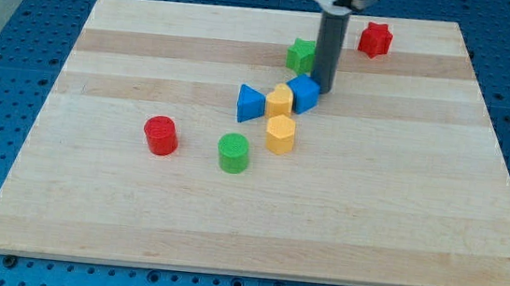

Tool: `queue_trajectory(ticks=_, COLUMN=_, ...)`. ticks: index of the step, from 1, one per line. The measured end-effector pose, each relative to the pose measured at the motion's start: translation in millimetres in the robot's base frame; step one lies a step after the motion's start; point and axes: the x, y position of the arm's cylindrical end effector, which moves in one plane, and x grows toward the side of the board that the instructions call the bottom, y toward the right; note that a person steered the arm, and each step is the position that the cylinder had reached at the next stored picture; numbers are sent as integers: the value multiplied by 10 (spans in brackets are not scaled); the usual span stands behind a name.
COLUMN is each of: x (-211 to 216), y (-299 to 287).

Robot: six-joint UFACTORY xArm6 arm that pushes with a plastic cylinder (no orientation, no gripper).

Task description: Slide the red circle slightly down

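The red circle (160, 136) stands on the wooden board (398, 213) at the view's left of centre. My tip (322, 89) is far from it, up and to the view's right, touching the upper right side of the blue cube (303, 93). The dark rod rises from there to the view's top edge. Between the tip and the red circle lie a yellow block (280, 99), a blue triangle (250, 103), a yellow hexagon (280, 135) and a green circle (233, 152).
A green star-like block (302, 54) sits just left of the rod, partly hidden by it. A red star-like block (375, 39) lies near the board's top right. The board rests on a blue perforated table.
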Motion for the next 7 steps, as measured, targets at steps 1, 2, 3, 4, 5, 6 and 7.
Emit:
queue_trajectory(ticks=1, x=8, y=-84)
queue_trajectory(ticks=2, x=8, y=-124)
queue_trajectory(ticks=3, x=208, y=-281)
queue_trajectory(ticks=4, x=274, y=-312)
queue_trajectory(ticks=5, x=274, y=-312)
queue_trajectory(ticks=6, x=107, y=-314)
queue_trajectory(ticks=7, x=-281, y=-424)
